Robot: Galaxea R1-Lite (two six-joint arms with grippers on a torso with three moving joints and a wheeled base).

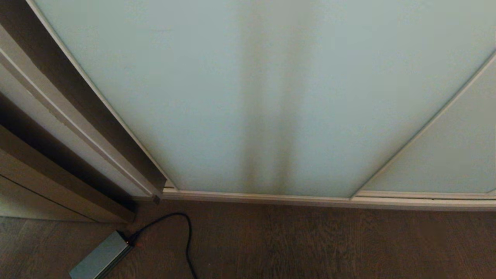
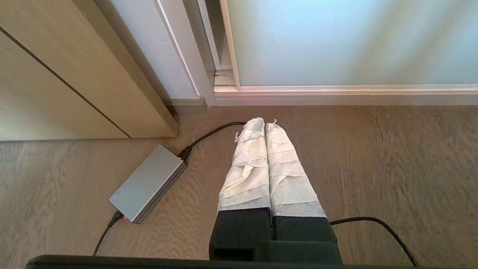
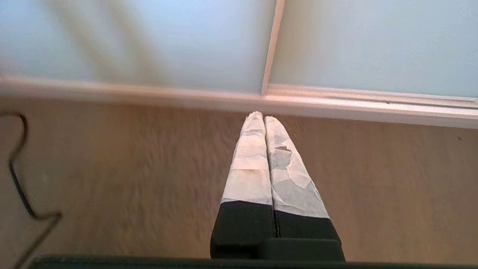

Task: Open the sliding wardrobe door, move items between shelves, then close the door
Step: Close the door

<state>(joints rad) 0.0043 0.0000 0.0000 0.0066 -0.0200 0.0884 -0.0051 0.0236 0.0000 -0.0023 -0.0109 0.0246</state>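
Wooden floor [image 2: 373, 168]; sliding wardrobe door [image 1: 232, 97] stands beyond both pairs of empty, closed fingers [image 3: 257, 157].

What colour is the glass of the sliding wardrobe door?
Frosted pale blue-green, in a slim off-white frame. The sliding wardrobe door shows best in the head view.

The frosted pale blue-green glass sliding wardrobe door [image 1: 240, 97] hides most of the interior. At 7 o'clock, the flat grey metal box [image 1: 101, 257] and its black cable [image 1: 188, 240] are cut by the lower edge.
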